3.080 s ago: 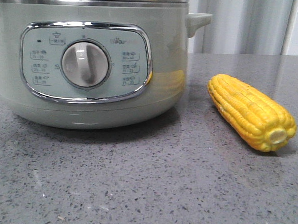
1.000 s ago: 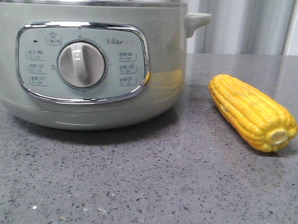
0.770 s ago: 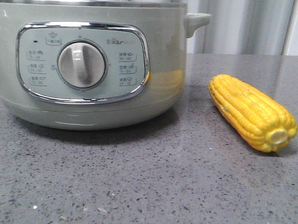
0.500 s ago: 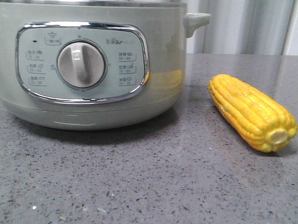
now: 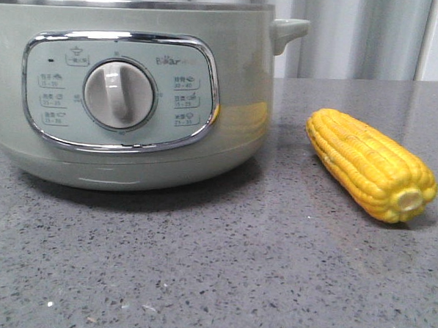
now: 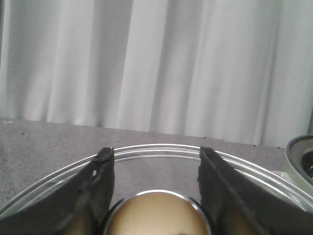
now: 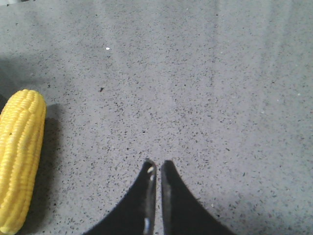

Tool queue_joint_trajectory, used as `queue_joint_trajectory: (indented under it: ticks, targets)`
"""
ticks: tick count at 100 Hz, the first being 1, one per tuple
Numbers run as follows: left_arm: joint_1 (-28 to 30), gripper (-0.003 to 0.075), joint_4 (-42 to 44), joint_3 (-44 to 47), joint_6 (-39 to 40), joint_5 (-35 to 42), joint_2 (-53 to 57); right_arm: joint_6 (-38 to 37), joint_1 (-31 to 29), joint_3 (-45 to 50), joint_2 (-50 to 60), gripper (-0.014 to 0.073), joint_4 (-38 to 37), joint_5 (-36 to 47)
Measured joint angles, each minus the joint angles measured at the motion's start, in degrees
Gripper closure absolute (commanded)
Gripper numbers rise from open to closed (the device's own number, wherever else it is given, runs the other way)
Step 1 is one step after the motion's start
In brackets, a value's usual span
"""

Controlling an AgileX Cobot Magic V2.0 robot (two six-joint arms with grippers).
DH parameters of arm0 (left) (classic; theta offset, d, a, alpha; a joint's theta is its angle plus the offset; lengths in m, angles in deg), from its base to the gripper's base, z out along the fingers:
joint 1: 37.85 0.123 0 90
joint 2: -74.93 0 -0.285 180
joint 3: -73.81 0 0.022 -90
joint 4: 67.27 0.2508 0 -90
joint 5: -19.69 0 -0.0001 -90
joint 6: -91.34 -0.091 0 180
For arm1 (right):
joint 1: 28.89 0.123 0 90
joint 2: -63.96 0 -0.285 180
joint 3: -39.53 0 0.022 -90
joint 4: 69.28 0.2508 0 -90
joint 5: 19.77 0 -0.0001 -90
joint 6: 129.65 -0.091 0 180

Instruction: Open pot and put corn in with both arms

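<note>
The sage-green pot (image 5: pixel 134 93) stands at the left of the front view with no lid on its steel rim. The yellow corn (image 5: pixel 369 164) lies on the table to its right, stub end toward the camera. Neither gripper shows in the front view. My left gripper (image 6: pixel 155 154) is shut on the tan knob (image 6: pixel 156 215) of a glass lid (image 6: pixel 161 149), held away from the pot, whose edge (image 6: pixel 301 156) shows at one side. My right gripper (image 7: pixel 156 164) is shut and empty over bare table, with the corn (image 7: pixel 19 156) off to one side of it.
The grey speckled table (image 5: pixel 235 268) runs in front of the pot and the corn. The pot's small side handle (image 5: pixel 288 32) sticks out toward the corn. A pale curtain (image 5: pixel 358 32) hangs behind the table.
The lid that sat on the pot 3.1 s ago is gone from the front view. The pot has shifted slightly left. The corn has not moved.
</note>
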Motion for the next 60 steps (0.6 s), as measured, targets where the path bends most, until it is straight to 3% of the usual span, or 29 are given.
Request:
queue_joint_trajectory:
  ticks: [20,60]
  targets:
    - [0.00,0.0741,-5.05,0.00,-8.63,0.11,-2.25,0.00,0.00,0.00,0.00,0.0659,0.00,0.00]
    - [0.00,0.0741,-5.52,2.05,-9.79,-1.04,-12.69,0.00,0.00,0.00,0.00,0.0659,0.00,0.00]
